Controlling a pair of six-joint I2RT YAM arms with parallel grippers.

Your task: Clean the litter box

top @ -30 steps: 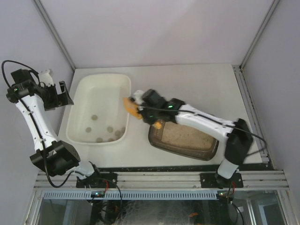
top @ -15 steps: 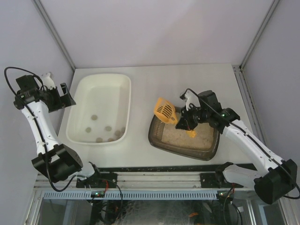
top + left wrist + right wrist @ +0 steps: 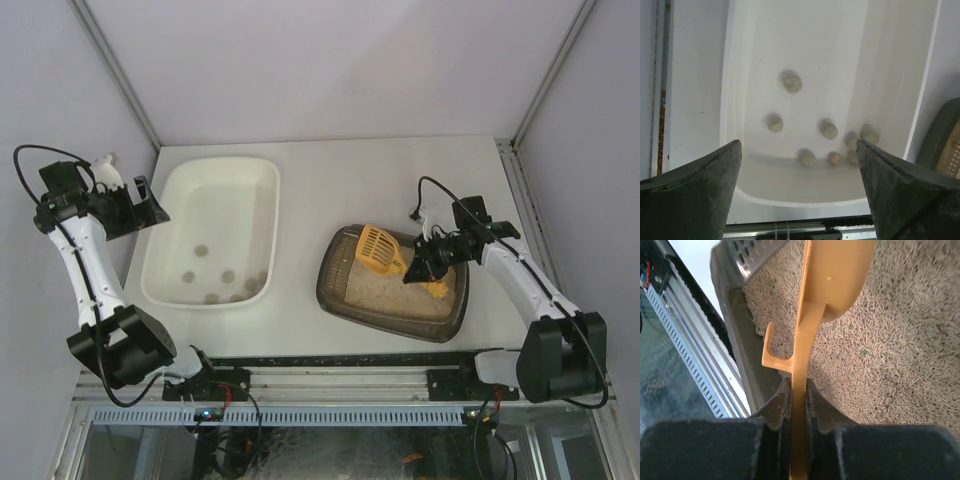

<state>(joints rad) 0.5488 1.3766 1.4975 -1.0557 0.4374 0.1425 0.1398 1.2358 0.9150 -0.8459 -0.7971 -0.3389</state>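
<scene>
1. Top external view: the yellow scoop (image 3: 378, 250) is tipped over the left end of the litter box (image 3: 400, 327), which lies well right of the white tub (image 3: 215, 160).
2. My right gripper (image 3: 425, 268) is pinching the scoop's handle tight.
3. I think I should lay the scoop down in the litter (image 3: 395, 292) box and let go, as the lumps are already in the tub.
4. Far left, my left gripper (image 3: 150, 203) is spread wide, holding nothing.
5. Round clumps (image 3: 205, 252) lie in the tub. Its tall rim and the box wall could bump a full scoop.
</scene>
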